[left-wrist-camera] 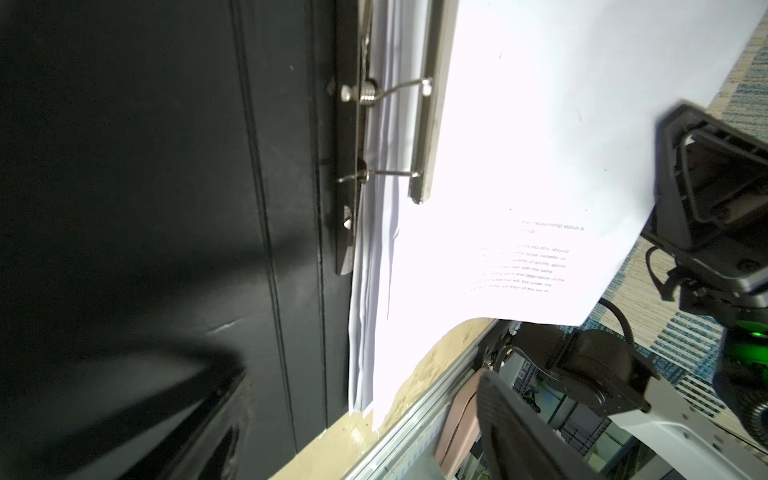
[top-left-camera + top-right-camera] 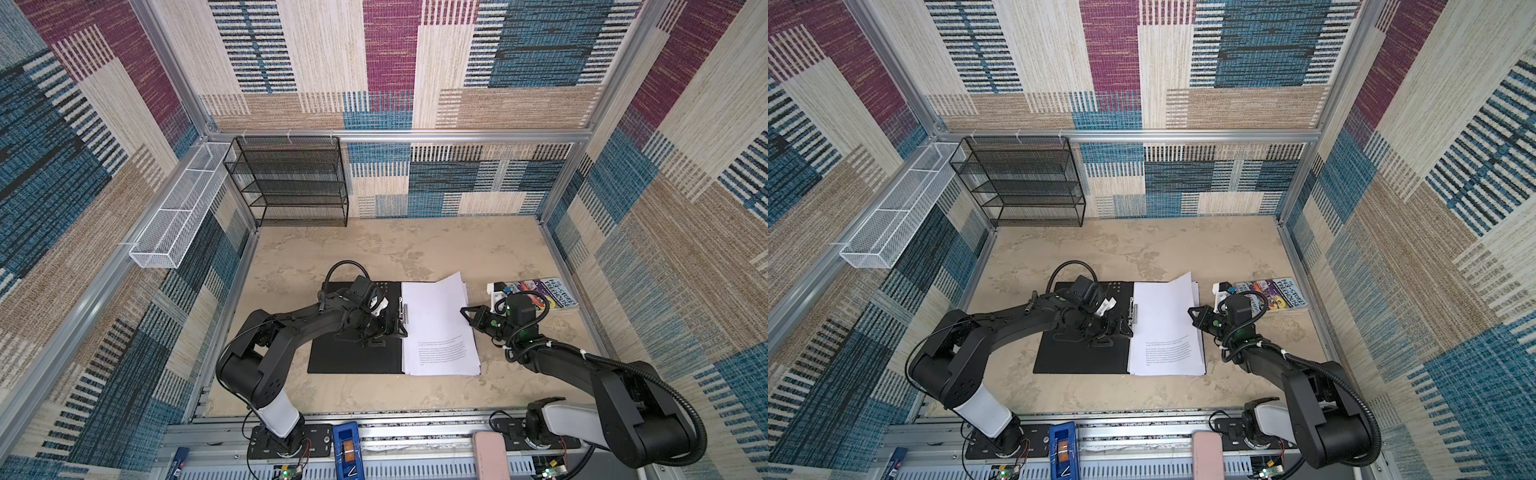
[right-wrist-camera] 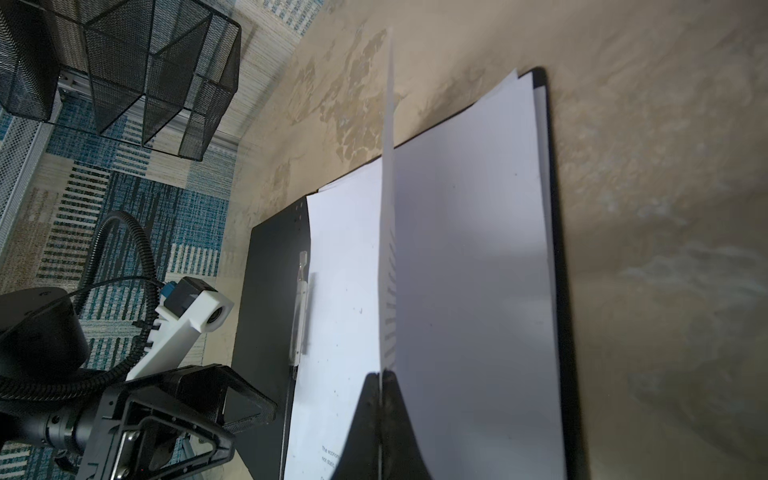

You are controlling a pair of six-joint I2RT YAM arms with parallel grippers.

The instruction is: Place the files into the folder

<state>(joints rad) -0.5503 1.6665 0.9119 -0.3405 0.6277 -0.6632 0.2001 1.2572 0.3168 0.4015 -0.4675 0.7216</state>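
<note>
Folder (image 2: 349,361), flat, black inside, lies open on the beige mottled table (image 2: 374,257). We hold our left gripper (image 2: 392,330) spread over its bare left flap, beside the metal spine clip (image 2: 405,312). Its right half carries the stacked white paper files (image 2: 436,353); our right gripper (image 2: 464,311), pressed together, pinches the topmost one's lifted right edge.

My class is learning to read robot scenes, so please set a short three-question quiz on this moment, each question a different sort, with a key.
1. True or false: the right gripper is shut on the edge of the top sheet.
2. Where does the book lie? A in the black rack; B on the table; C in the white basket.
3. Fill in: the left gripper hangs open over the ____ inside of the folder.
Key: 1 true; 2 B; 3 black.
</note>
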